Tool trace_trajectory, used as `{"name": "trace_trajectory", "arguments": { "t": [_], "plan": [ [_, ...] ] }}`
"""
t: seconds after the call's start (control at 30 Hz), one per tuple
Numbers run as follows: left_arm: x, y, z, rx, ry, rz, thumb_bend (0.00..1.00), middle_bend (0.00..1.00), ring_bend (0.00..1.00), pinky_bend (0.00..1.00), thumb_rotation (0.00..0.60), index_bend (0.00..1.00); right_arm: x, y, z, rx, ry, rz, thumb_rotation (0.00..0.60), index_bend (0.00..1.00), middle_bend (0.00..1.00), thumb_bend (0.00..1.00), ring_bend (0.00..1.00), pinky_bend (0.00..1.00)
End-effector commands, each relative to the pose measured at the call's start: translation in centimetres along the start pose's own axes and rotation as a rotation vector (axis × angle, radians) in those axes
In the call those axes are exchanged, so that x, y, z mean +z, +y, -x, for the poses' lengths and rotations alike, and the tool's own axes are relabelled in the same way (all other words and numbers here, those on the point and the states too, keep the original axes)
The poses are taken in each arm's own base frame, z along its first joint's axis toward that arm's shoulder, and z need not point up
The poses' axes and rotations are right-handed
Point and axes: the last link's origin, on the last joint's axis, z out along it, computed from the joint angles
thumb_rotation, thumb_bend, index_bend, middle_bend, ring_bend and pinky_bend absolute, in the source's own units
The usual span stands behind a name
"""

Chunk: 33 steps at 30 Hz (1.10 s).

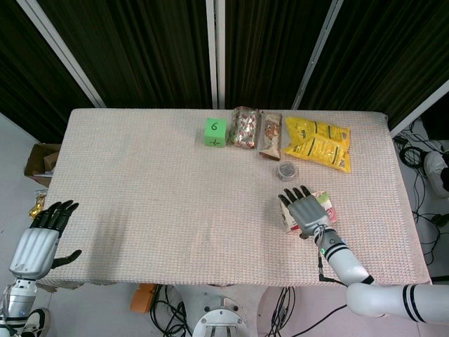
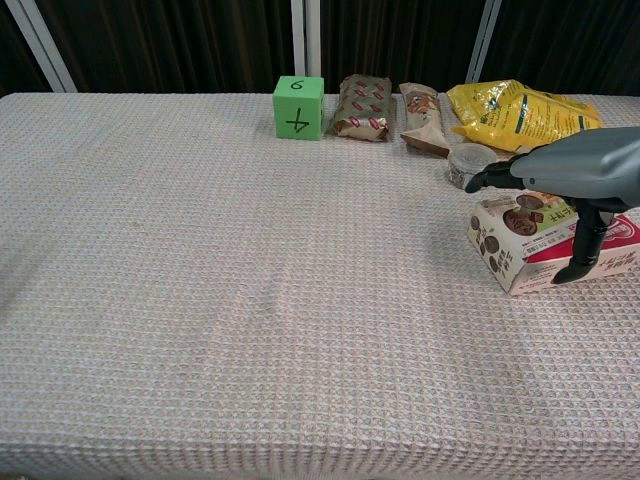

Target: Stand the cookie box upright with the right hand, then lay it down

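The cookie box (image 1: 327, 203) (image 2: 512, 243), white and red with cookie pictures, lies flat on the table's right side. My right hand (image 1: 306, 211) (image 2: 578, 170) is spread over its top, fingers stretched out flat toward the far side. In the chest view the thumb hangs down against the box's front face. The fingers are not closed around the box. My left hand (image 1: 43, 237) hovers at the table's near left edge with its fingers apart and nothing in it; the chest view does not show it.
A small round tin (image 1: 286, 170) (image 2: 463, 166) sits just beyond the box. Along the far edge stand a green cube (image 1: 215, 131) (image 2: 299, 106), two snack packs (image 1: 244, 128) (image 1: 271, 135) and a yellow bag (image 1: 319, 142) (image 2: 520, 110).
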Motion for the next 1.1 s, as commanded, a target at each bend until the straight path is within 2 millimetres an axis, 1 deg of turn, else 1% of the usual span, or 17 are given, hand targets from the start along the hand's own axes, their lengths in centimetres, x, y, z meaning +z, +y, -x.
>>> {"name": "trace_trajectory", "arguments": {
  "t": [0.03,0.37,0.53,0.77,1.03,1.07,1.1],
  "plan": [
    [0.0,0.0,0.0,0.000,0.001,0.000,0.02,0.10,0.08,0.19,0.600,0.11,0.0,0.0,0.1,-0.005,-0.002,0.004,0.600,0.00,0.00,0.00,0.00,0.00],
    [0.2,0.2,-0.3,0.002,0.008,0.003,0.02,0.10,0.08,0.19,0.600,0.11,-0.4,0.5,-0.2,-0.003,0.009,0.006,0.600,0.00,0.00,0.00,0.00,0.00],
    [0.0,0.2,-0.1,0.010,-0.005,-0.004,0.02,0.10,0.08,0.19,0.600,0.11,-0.2,0.8,-0.2,-0.023,0.022,0.028,0.600,0.00,0.00,0.00,0.00,0.00],
    [-0.6,0.0,0.0,0.016,-0.025,-0.019,0.02,0.10,0.08,0.19,0.600,0.11,0.2,0.1,0.8,-0.033,0.006,0.053,0.600,0.00,0.00,0.00,0.00,0.00],
    [-0.9,-0.3,-0.2,0.012,-0.018,-0.020,0.02,0.10,0.08,0.19,0.600,0.11,1.2,-1.3,1.1,-0.015,0.015,0.029,0.600,0.00,0.00,0.00,0.00,0.00],
    [-1.0,-0.4,-0.2,0.011,-0.017,-0.022,0.02,0.10,0.08,0.19,0.600,0.11,1.4,-1.5,1.0,-0.018,0.025,0.027,0.600,0.00,0.01,0.00,0.00,0.00],
    [-1.0,-0.4,-0.3,0.011,-0.016,-0.024,0.02,0.10,0.08,0.19,0.600,0.11,1.5,-1.6,0.9,-0.019,0.033,0.029,0.600,0.00,0.05,0.01,0.00,0.00]
  ]
}}
